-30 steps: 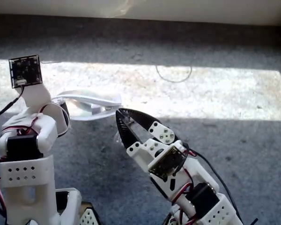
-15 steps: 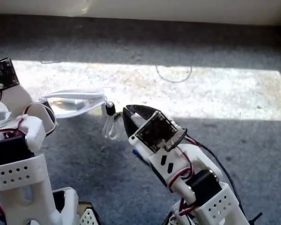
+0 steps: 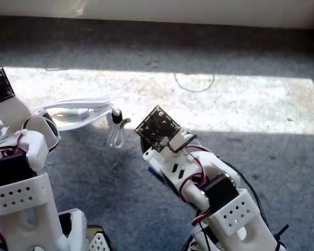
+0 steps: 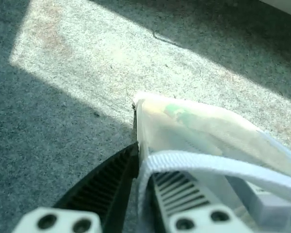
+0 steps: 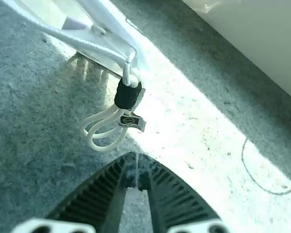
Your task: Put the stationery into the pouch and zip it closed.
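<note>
Left gripper (image 4: 137, 155) fingers clamp one end of the clear pouch (image 4: 199, 126) over the grey carpet (image 3: 251, 104). Right gripper (image 5: 136, 159), clenched on nothing, faces the dangling zipper cord (image 5: 106, 130); a wire loop (image 3: 194, 82) lies beyond, well apart.

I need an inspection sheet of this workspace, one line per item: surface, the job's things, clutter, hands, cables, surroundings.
Surface: grey carpet, with a sunlit band across it.
Job's things: clear pouch, held up at one end; something pale green inside, cannot tell what. The zip pull, with a white cord loop, hangs at the free end.
Clutter: small blue thing under the right arm, cannot tell what.
Hands: left hand shut on the pouch's edge; right hand shut, holding nothing, apart from the zip pull.
Cables: red and black wires on both arms; thin wire loop on the carpet.
Surroundings: pale wall along the far edge.
</note>
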You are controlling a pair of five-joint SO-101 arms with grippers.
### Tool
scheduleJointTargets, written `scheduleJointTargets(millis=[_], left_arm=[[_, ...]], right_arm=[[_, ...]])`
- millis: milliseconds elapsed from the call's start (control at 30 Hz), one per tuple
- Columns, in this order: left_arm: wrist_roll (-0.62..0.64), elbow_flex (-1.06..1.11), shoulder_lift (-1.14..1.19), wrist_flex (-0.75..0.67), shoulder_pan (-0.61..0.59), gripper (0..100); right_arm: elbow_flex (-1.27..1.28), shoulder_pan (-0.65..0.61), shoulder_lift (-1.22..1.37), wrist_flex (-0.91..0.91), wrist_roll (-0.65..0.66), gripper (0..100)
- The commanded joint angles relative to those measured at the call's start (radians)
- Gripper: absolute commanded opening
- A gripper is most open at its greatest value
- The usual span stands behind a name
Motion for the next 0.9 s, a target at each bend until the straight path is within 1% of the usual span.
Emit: scheduleJointTargets(millis=[0,100,633,700,867], left_arm=[[0.009,-0.008,-0.028,-0.040,-0.012,1],[0.009,-0.007,-0.028,-0.040,-0.010,1],[0.009,-0.007,-0.028,-0.034,-0.010,1],[0.009,-0.007,-0.028,-0.034,-0.010,1],[0.008,-0.007,-0.028,-0.034,-0.010,1]], right_arm=[[-0.087,0.053,0.041,0.076,-0.008,1.2],[-0.082,0.067,0.042,0.105,-0.008,1.2],[-0.008,0.067,0.053,0.097,-0.006,1.8],[0.008,0.067,0.053,0.099,-0.005,3.6],[0.059,0.067,0.053,0.097,-0.008,12.5]])
